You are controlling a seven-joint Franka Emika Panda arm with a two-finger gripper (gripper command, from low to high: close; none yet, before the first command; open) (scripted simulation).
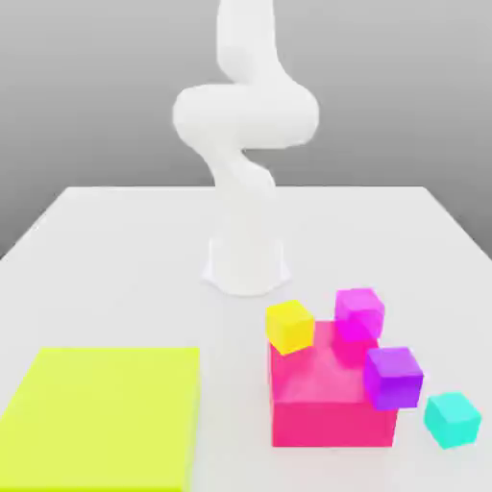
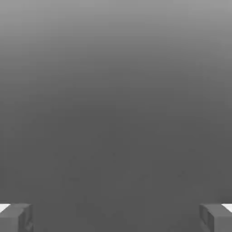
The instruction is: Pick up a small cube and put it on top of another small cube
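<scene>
Gripper (image 2: 116,217): the hand view shows its two fingertips (image 2: 16,217) at opposite edges of the picture, spread wide, with nothing but grey background between them. Holding nothing.

Arm (image 1: 245,125): folded up above its base at the far side of the white table (image 1: 115,250), well apart from the cubes.

Cubes, exterior view: all lie in front of the base, toward that view's right. The yellow cube (image 1: 289,326), magenta cube (image 1: 358,315) and purple cube (image 1: 393,377) rest on or against the edges of a large pink block (image 1: 327,399). The teal cube (image 1: 453,419) sits alone on the table just beside the block's right side. A flat yellow-green pad (image 1: 101,418) lies to the left.

Judgement: the cubes lie below and forward of the hand, so the hand must come forward and down. The teal cube looks easiest to grasp, having free sides.
</scene>
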